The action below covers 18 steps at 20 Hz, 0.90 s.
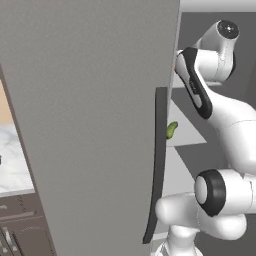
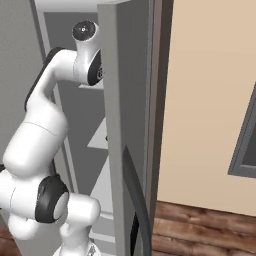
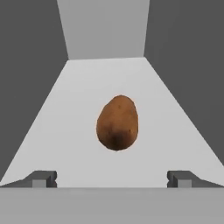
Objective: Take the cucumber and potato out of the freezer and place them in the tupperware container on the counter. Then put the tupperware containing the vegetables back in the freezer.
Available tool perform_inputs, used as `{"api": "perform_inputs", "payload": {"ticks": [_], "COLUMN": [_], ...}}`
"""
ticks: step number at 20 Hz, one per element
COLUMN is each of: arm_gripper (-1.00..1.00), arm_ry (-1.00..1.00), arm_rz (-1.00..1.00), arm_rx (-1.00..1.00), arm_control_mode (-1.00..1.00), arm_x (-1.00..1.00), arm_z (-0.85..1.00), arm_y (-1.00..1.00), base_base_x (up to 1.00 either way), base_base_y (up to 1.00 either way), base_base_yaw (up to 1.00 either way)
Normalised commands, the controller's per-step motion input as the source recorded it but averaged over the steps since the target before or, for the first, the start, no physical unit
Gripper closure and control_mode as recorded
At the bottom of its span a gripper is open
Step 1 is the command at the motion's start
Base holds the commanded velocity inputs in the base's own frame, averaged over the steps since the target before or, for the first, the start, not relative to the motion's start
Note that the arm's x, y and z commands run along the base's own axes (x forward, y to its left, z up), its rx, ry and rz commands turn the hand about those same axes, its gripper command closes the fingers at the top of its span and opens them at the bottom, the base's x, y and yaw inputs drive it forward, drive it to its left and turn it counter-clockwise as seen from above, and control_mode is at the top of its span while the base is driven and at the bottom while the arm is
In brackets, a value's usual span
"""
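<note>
I count one potato (image 3: 117,123) on the pale shelf (image 3: 70,113) ahead of me, one cucumber (image 1: 171,130) on a lower shelf, and one freezer (image 1: 95,125) with two dark handles (image 1: 158,165).

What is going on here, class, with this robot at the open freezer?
The robot arm is reaching into the freezer, whose door stands open. Its end effector is open, with the potato lying on a pale shelf ahead, between the fingertips and not yet gripped. The cucumber sits on a lower shelf, untouched. Nothing has been taken out yet.
</note>
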Motion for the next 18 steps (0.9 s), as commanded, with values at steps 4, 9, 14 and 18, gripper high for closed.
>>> {"api": "perform_inputs", "payload": {"ticks": [4,9,14,18], "arm_gripper": [-1.0,-1.0,-1.0,-1.0], "arm_ry": [0.07,0.07,0.07,0.04], "arm_rz": [0.0,0.0,0.0,0.0], "arm_rx": [0.0,0.0,0.0,0.0], "arm_control_mode": [-1.0,-1.0,-1.0,-1.0], "arm_x": [0.61,0.5,0.42,0.33], "arm_z": [-0.09,-0.2,-0.26,-0.24], "arm_y": [-0.15,-0.17,-0.03,0.0], "base_base_x": [0.0,0.0,0.0,0.0], "base_base_y": [0.0,0.0,0.0,0.0], "base_base_yaw": [0.0,0.0,0.0,0.0]}}
